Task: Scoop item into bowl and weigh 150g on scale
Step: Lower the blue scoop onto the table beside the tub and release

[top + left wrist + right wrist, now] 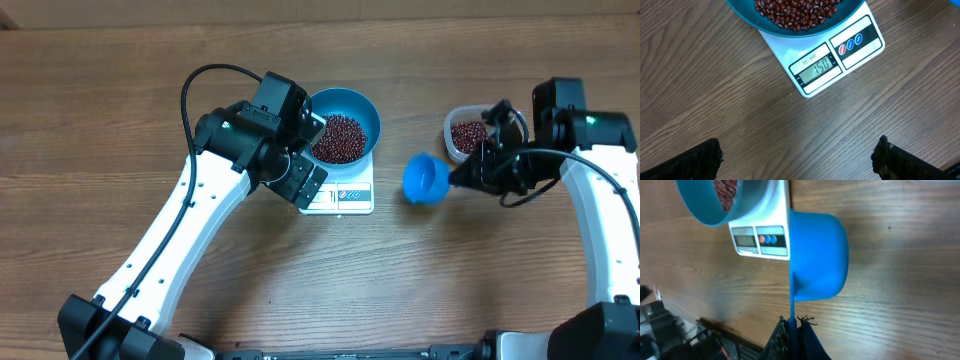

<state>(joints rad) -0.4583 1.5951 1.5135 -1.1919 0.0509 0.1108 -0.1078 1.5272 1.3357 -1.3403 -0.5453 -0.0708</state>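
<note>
The left claw [797,159] is spread wide, with open surface [740,110] between it and the front edge of the scale [830,62]. The right claw [791,326] pinches the scoop [820,255] nearby.

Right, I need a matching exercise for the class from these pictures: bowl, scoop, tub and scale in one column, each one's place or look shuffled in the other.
1 bowl
2 scoop
3 tub
4 scale

A gripped by the right claw
B white, under the bowl
C clear, apart from the scale
D blue, on the scale, holding beans

Pairs: 1-D, 2-A, 3-C, 4-B
</note>
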